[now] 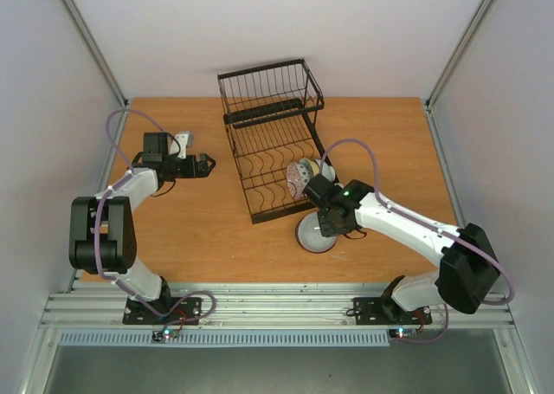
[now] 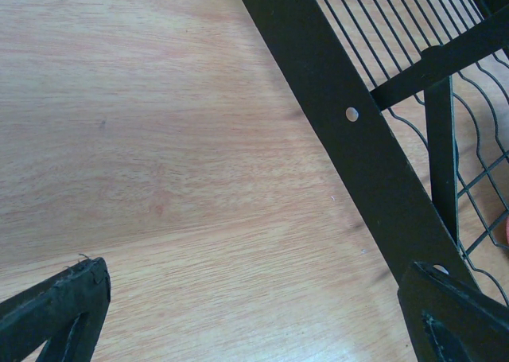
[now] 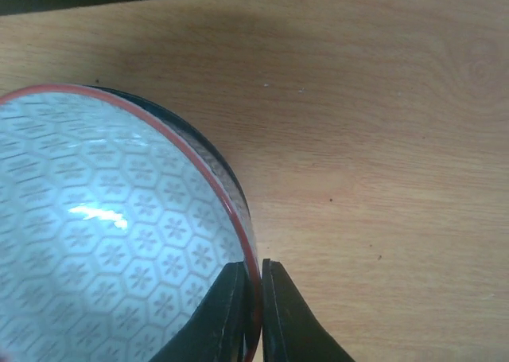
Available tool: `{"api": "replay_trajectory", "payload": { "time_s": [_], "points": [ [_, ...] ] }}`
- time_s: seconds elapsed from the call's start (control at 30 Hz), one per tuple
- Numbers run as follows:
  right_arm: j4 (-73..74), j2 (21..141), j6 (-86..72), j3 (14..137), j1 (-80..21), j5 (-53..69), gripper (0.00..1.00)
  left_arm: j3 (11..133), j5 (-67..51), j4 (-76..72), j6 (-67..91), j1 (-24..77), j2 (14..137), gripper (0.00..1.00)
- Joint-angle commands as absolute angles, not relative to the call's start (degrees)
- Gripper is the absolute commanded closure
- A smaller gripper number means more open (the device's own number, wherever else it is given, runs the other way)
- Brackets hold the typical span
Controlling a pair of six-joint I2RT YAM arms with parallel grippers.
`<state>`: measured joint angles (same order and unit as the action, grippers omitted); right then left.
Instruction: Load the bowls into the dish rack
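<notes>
One bowl (image 3: 111, 235) with a red rim is just beside the rack (image 1: 264, 113), at its 5 o'clock, the right gripper (image 3: 253, 266) clamped on its rim. Several other bowls (image 1: 299, 179) stand inside the rack. At 9 o'clock, the left gripper (image 2: 254, 298) has its fingers apart over the table (image 2: 159, 139).

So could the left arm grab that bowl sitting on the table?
Probably not easily. The dish rack stands between the left gripper and the bowl, and the right gripper is pinching its rim.
</notes>
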<state>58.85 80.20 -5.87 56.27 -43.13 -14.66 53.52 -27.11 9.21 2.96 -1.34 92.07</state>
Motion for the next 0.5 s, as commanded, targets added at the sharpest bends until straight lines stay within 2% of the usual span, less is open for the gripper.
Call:
{"api": "replay_trajectory", "payload": {
  "time_s": [0.0,0.3,0.47],
  "points": [
    [64.87,75.54,-4.80,60.71,-43.73,-18.08,0.99,54.10,-27.16,7.44,2.64,-1.14,91.21,0.01],
    [71.28,74.47,-1.24,73.08,-48.67,-23.36,0.99,54.14,-26.98,7.54,2.72,-1.14,91.22,0.01],
    [72.94,79.94,2.00,82.23,-52.41,-31.68,0.99,54.22,-26.99,7.52,2.72,-1.14,91.51,0.01]
  ]
}}
